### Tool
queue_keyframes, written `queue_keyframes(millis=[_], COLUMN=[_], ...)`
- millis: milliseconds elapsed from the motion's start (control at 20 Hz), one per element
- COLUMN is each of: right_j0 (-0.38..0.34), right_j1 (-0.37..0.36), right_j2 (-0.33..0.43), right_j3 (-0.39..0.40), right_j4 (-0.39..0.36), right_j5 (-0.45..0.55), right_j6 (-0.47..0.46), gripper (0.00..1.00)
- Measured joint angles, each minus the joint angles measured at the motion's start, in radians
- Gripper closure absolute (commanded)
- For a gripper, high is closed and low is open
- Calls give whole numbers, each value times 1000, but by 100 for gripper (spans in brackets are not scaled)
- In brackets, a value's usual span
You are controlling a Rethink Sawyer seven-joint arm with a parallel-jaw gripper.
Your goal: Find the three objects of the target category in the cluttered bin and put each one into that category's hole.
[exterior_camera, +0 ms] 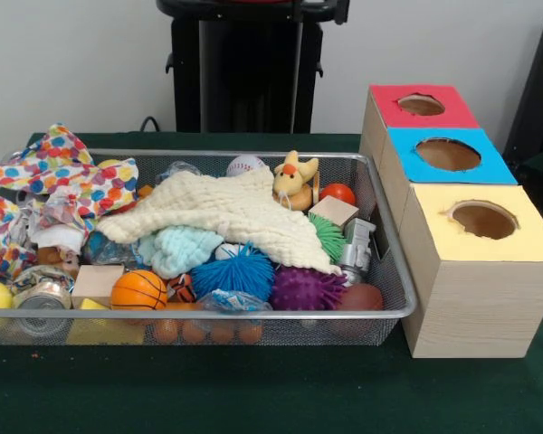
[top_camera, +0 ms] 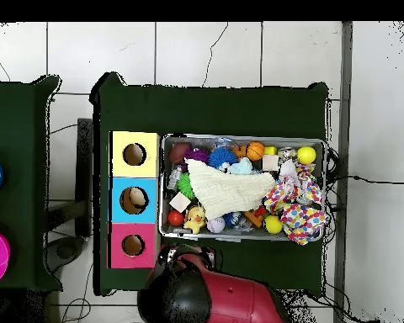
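While no writing can be read anywhere, the bin (exterior_camera: 380, 312) sits on a dark green tabletop (exterior_camera: 253, 389) over pale floor tiles (top_camera: 205, 50). Polka-dot cloths (exterior_camera: 59, 176) pile at its end, away from the yellow-topped box's hole (exterior_camera: 482, 220). The tool is in sight.

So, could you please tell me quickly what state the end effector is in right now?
End effector: open; the overhead camera shows it near the red box. The drawn-back arm also shows, overhead.

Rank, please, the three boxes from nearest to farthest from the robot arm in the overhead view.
The tool itself is in view.
1. Red box, beside the arm.
2. Blue box, middle of row.
3. Yellow box, far end.
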Motion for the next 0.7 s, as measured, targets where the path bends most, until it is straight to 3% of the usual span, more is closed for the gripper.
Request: queue_keyframes(millis=[300, 700], right_j0=[-108, -267], right_j1=[17, 93], right_j2=[36, 114], right_j3=[-2, -27], right_j4=[-61, -184], right_j5=[-21, -47], right_j6=[0, 0], gripper=[0, 0])
